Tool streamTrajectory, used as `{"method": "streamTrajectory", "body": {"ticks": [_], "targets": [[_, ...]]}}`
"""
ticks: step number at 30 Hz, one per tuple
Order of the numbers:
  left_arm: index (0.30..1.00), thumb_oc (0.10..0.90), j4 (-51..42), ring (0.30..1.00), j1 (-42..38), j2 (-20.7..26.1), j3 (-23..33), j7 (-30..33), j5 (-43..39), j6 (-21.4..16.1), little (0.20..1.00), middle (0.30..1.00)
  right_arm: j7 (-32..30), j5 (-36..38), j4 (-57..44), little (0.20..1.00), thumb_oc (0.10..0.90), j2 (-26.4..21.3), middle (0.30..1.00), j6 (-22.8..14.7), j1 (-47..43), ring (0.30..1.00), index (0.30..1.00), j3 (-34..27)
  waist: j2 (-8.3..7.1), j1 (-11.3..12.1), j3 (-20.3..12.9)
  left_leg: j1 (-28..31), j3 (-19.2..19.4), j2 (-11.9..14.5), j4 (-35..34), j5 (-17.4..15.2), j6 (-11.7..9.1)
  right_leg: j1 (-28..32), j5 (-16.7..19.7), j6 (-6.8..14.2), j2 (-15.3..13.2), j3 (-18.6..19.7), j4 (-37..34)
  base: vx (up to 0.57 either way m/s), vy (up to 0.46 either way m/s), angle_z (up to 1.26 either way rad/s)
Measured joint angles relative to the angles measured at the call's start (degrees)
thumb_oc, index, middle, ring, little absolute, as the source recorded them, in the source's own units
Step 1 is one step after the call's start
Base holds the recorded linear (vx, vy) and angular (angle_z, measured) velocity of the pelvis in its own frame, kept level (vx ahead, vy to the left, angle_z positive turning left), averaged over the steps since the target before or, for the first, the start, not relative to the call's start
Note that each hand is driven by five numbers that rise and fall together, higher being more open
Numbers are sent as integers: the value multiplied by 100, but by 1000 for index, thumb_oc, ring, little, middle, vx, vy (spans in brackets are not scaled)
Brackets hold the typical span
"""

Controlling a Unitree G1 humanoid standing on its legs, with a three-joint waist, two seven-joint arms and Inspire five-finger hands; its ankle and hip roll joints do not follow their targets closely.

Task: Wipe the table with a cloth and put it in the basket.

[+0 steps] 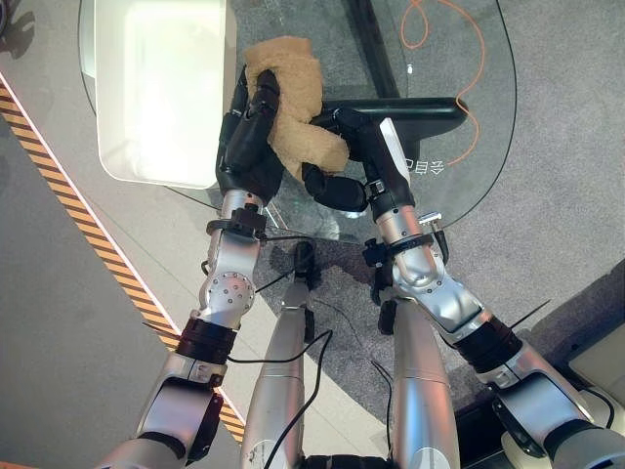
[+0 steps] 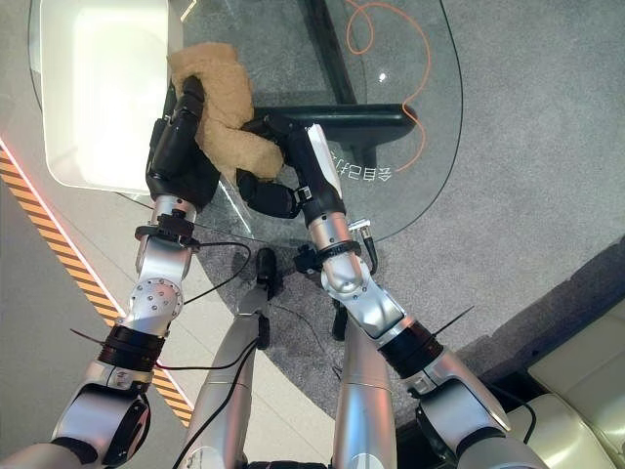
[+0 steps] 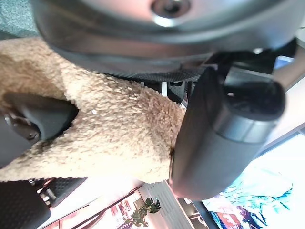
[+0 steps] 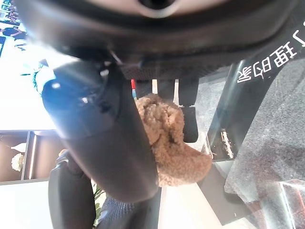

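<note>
A tan fluffy cloth [image 1: 293,103] is bunched up well above the near part of the round glass table [image 1: 439,68], held between both hands. My left hand [image 1: 244,147] grips its left side, fingers curled over the top of the bunch; in the left wrist view the cloth [image 3: 119,129] fills the space between thumb and fingers. My right hand [image 1: 337,186] holds the cloth's lower right end, which shows as a tuft [image 4: 171,143] past the thumb in the right wrist view. A white rectangular basket [image 1: 161,88] stands on the table just left of my left hand.
The table's dark base bar [image 1: 410,112] lies under the glass right of the hands. An orange cable [image 1: 430,24] loops on the grey floor beneath. A yellow-and-black striped line [image 1: 59,186] crosses the floor at left. A pale cushion corner [image 2: 576,391] is at lower right.
</note>
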Motion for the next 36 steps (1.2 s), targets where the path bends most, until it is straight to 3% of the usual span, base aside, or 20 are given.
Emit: {"method": "streamTrajectory", "body": {"ticks": [17,36], "targets": [[300,100,0,300,0,-10,60,5,9,-124,200,300,44,1,-100,900,800,22,900,-1,0,900,900,13,-6,-4,0,7,0,-1,3,0,0,9,1,1,0,1,-1,0,0,0],[300,100,-14,300,10,-160,65,518,380,-890,200,300,45,-145,-114,900,800,86,900,-6,-11,900,900,-33,-12,-4,1,14,0,-1,2,-1,1,11,1,1,3,3,-1,0,0,0]]}}
